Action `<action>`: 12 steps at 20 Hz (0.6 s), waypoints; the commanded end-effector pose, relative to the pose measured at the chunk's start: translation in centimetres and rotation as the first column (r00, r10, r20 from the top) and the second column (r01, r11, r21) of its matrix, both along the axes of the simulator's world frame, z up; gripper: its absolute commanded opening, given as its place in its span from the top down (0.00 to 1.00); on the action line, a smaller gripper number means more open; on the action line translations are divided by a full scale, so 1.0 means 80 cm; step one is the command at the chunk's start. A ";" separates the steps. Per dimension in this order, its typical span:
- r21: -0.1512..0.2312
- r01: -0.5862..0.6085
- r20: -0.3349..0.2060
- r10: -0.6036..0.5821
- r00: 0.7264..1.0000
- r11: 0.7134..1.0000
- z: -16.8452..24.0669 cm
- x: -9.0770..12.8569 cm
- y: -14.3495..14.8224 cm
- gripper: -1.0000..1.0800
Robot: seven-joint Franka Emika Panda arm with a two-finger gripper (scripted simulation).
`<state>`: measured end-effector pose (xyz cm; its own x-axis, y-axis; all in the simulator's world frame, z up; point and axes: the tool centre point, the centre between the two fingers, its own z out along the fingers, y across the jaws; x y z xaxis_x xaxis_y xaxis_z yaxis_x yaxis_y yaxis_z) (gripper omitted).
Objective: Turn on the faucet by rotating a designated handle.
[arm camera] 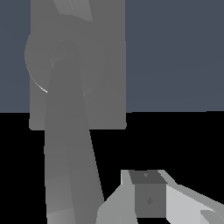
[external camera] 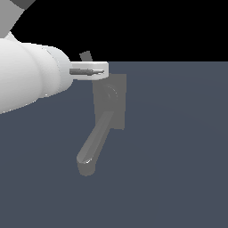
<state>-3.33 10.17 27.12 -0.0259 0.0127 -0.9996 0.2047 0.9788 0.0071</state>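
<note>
The matte grey faucet has a flat base plate (external camera: pixel 118 104) standing upright. Its thick rounded spout (external camera: pixel 95 141) runs toward the exterior view's lower left. The handle (external camera: pixel 85 56), a thin bar with a squared end, sticks up behind my hand. In the wrist view the spout (arm camera: pixel 70 153) is the long bar running from the hub across the plate (arm camera: pixel 109 65), and the handle pokes out at the top of the plate. My gripper (external camera: pixel 97 71) hovers over the plate's far end, right beside the handle. One finger (arm camera: pixel 148 197) shows off-centre, so the jaws stand apart; the other is hidden.
The white arm (external camera: pixel 26 75) fills the exterior view's upper left. The blue-grey floor (external camera: pixel 178 156) ends at a black background behind the faucet.
</note>
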 end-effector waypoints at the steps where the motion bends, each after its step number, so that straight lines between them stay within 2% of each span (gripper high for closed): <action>1: 0.001 0.000 0.028 0.000 1.000 1.000 0.023 0.005 -0.009 1.00; 2: 0.001 0.000 0.028 0.000 1.000 1.000 0.023 0.005 -0.009 1.00; 3: 0.001 0.001 0.002 -0.001 1.000 1.000 0.004 0.001 -0.005 1.00; 12: 0.001 0.000 0.013 0.000 1.000 1.000 0.020 -0.005 -0.042 1.00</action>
